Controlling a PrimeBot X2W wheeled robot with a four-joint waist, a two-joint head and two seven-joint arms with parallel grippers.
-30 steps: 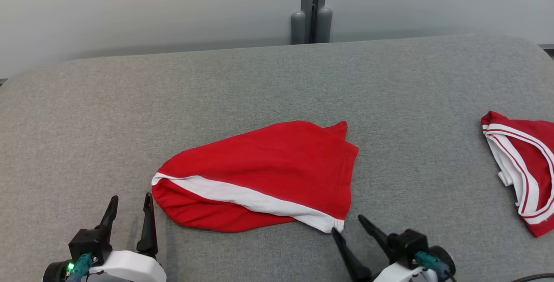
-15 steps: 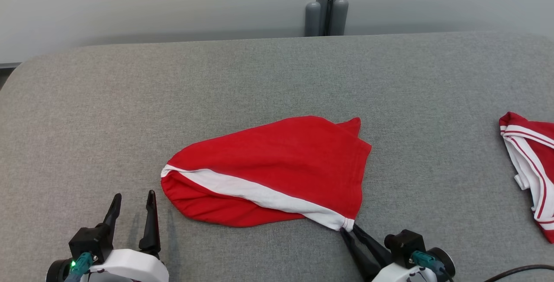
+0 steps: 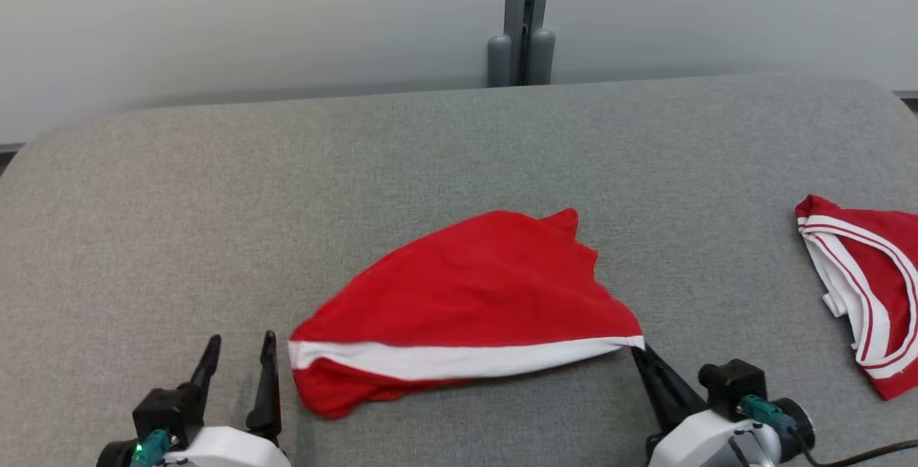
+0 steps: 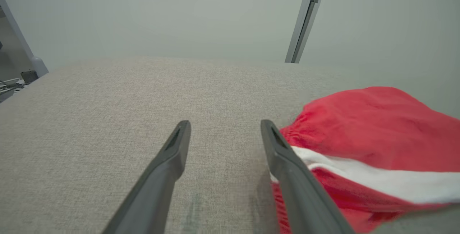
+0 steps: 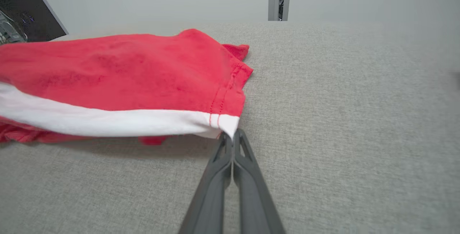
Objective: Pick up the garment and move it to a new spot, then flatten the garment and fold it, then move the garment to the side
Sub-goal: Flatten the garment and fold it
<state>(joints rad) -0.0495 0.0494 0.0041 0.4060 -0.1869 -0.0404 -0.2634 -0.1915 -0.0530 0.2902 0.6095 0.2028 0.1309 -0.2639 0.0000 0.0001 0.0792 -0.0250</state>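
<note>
Nearest us, our right gripper is pinched tight on the white-striped corner of the red garment, which lies by the near edge of the grey padded surface, long axis running left-right. So the cloth stretches leftward from that claw, and our left gripper (wide, empty) sits just beside the other end. The raised hem hides its underside. Toward the right edge, a second red garment is cut off.

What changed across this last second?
The right tool shut on the white-striped corner of the red shorts and drew it to the robot's right, lifting that edge off the grey surface. The left tool stayed open beside the shorts; the red-and-white garment stayed put.
</note>
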